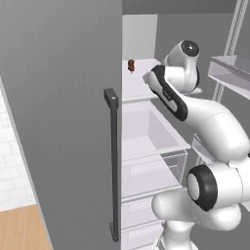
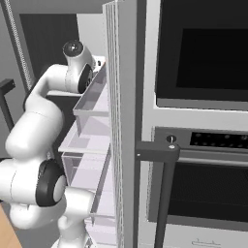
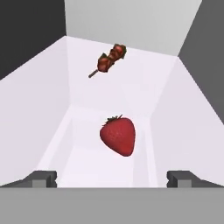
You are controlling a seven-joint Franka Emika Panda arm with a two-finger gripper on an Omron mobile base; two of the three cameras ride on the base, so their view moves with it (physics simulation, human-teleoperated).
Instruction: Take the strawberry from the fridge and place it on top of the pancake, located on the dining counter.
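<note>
Jaws (image 3: 112, 178) spread wide, holding nothing. Strawberry (image 3: 118, 135) sits on the white fridge shelf (image 3: 39, 118) just ahead, centered between the tips. Risk: berry is round, an off-center close could roll it back toward the skewer (image 3: 108, 61). Fridge (image 1: 63, 112) door stands close beside the arm.

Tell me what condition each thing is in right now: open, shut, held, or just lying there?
fridge: door swung open, white shelves and clear drawers exposed.
strawberry: lying free on the white shelf, not held.
skewer of dark brownish-red pieces: lying on the same shelf, farther back, untouched.
gripper: jaws wide open, empty, short of the strawberry.
oven: doors shut.
</note>
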